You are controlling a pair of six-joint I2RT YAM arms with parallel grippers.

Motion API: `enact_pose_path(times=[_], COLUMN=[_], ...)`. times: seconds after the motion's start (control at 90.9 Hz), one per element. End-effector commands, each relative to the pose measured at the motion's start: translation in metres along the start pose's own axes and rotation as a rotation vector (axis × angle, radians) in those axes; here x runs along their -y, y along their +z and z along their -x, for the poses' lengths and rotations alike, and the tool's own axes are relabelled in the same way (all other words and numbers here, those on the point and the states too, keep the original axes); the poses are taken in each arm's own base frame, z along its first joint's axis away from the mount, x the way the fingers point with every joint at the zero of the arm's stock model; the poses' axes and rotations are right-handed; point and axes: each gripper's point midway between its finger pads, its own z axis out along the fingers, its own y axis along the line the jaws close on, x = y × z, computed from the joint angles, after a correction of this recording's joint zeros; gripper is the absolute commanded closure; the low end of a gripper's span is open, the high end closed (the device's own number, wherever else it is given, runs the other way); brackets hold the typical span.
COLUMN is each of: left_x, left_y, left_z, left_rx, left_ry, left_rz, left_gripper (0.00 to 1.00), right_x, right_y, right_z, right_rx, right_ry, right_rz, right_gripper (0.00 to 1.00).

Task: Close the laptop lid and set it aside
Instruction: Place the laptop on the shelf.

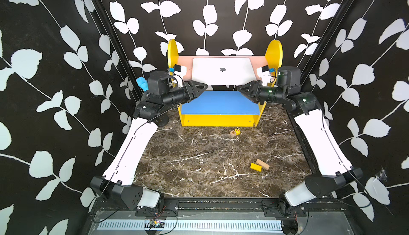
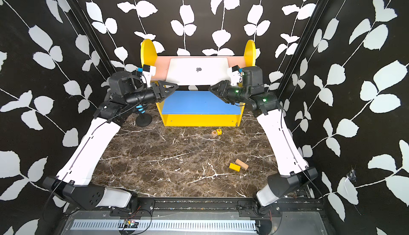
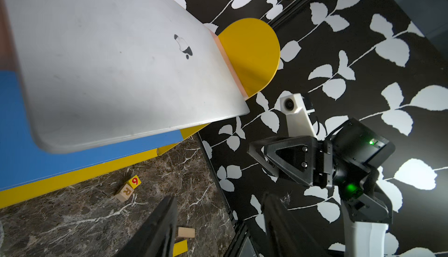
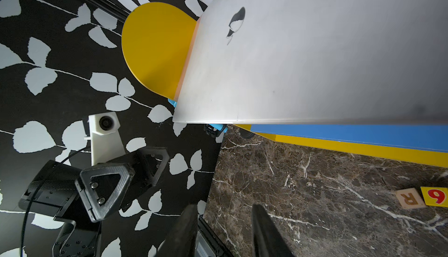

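The laptop [image 1: 222, 71] lies closed on the pinkish top board [image 1: 257, 62] of the yellow shelf. The silver laptop lid [image 2: 198, 71] faces up with its dark apple logo showing, as both wrist views also show [image 3: 109, 62] [image 4: 315, 62]. Its front edge juts out over the blue shelf. My left gripper [image 1: 205, 87] [image 3: 219, 198] hangs just off the laptop's front left corner, open and empty. My right gripper [image 1: 239, 88] [image 4: 224, 207] hangs off the front right corner, open and empty. Neither touches the laptop.
A blue shelf board [image 1: 219, 102] sits below the laptop, inside the yellow shelf [image 1: 219, 119]. Two letter cubes [image 1: 234, 132] lie on the marble floor before it. A yellow block [image 1: 255, 167] and a tan block [image 1: 262, 164] lie nearer. A blue object on a black stand [image 2: 141, 109] is at left.
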Motion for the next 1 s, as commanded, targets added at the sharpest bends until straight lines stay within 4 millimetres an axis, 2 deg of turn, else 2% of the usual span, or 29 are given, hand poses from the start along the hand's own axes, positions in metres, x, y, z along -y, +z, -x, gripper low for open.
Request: enact_pose_path(times=[0.0, 0.066, 0.143, 0.594, 0.704, 0.99], left_x=[0.007, 0.006, 0.004, -0.015, -0.015, -0.016], left_y=[0.007, 0.012, 0.019, 0.048, 0.052, 0.058], left_z=[0.0, -0.002, -0.003, 0.003, 0.006, 0.013], left_rx=[-0.005, -0.015, -0.027, -0.052, -0.056, -0.061], left_ry=[0.039, 0.039, 0.035, 0.006, 0.003, 0.017], left_rz=[-0.015, -0.017, -0.016, -0.011, -0.014, 0.001], left_gripper=[0.46, 0.49, 0.51, 0.72, 0.74, 0.76], right_x=[-0.006, -0.01, -0.002, 0.01, 0.011, 0.014], right_y=[0.005, 0.006, 0.019, 0.038, 0.042, 0.049], right_z=[0.004, 0.004, 0.004, 0.014, 0.017, 0.024], right_rx=[0.014, 0.013, -0.005, -0.01, -0.012, -0.014], right_ry=[-0.04, -0.049, -0.039, -0.033, -0.036, -0.042], right_rz=[-0.002, 0.003, -0.015, -0.048, -0.052, -0.07], right_gripper=[0.63, 0.64, 0.65, 0.76, 0.79, 0.8])
